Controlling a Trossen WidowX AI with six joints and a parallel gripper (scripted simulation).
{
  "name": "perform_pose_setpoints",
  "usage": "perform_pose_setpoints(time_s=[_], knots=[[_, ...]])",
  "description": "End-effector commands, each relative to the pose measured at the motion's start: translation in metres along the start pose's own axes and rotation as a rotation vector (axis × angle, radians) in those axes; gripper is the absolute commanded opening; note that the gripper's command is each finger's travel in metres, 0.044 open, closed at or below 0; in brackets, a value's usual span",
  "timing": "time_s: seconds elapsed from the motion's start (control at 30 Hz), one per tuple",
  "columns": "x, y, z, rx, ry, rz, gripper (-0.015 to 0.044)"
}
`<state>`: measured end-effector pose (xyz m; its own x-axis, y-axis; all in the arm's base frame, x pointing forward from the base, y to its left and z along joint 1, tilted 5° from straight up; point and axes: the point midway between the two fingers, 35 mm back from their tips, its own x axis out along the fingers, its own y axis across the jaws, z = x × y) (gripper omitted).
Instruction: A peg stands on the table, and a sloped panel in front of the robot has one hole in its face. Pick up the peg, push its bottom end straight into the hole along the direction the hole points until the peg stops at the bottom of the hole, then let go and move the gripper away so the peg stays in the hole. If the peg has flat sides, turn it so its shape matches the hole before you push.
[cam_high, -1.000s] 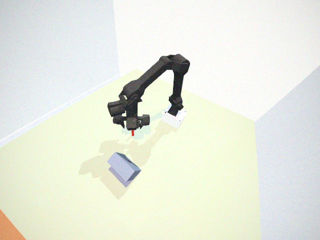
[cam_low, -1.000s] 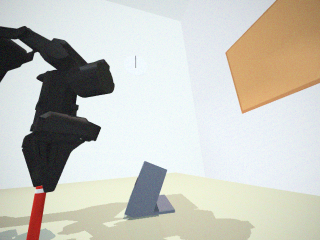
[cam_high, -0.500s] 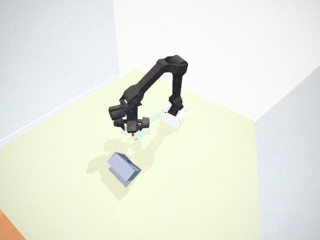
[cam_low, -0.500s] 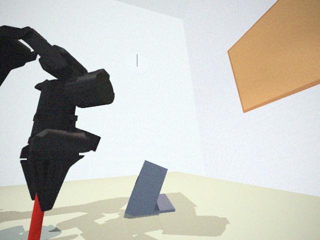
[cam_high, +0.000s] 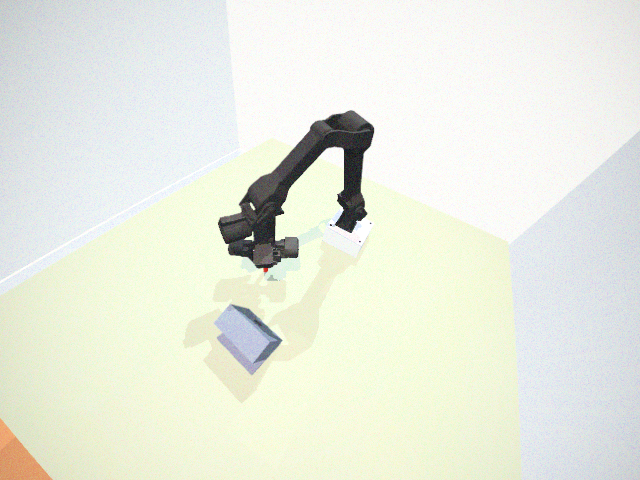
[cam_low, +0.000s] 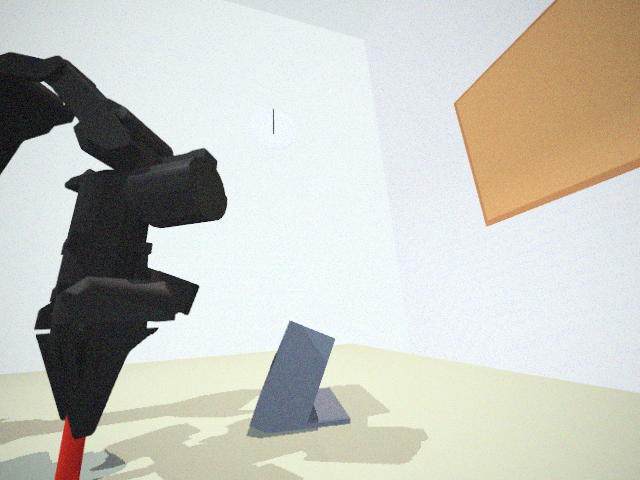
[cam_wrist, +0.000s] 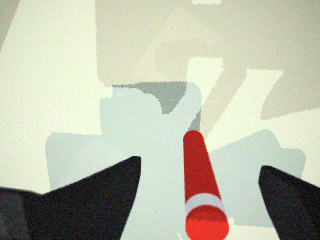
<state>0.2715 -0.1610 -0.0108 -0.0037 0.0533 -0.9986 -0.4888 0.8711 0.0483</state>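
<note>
Peg (cam_wrist: 202, 187) clear of fingers, wrist view.

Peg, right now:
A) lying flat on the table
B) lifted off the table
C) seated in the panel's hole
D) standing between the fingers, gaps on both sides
D. In the wrist view the red peg stands upright between the two dark fingers, with bare gaps on both sides, so the gripper is not clamped yet.
</note>
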Motion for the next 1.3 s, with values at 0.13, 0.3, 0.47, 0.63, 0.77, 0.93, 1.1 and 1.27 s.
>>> perform_pose_setpoints(time_s=[0.13,0.3,0.47,0.63,0.77,0.93,1.1,1.27], knots=[[-0.001,0.0,0.0,0.0,0.0,0.0,0.0099],[-0.001,0.0,0.0,0.0,0.0,0.0,0.0026],[-0.002,0.0,0.0,0.0,0.0,0.0,0.0],[-0.018,-0.002,0.001,0.0,-0.001,0.0,0.0],[-0.04,-0.002,0.001,-0.001,-0.002,0.001,0.0],[-0.065,-0.001,0.0,-0.001,-0.002,0.002,0.0],[-0.08,0.0,-0.001,-0.002,-0.003,0.002,0.0],[-0.079,0.0,0.0,0.003,-0.007,-0.009,0.0]])
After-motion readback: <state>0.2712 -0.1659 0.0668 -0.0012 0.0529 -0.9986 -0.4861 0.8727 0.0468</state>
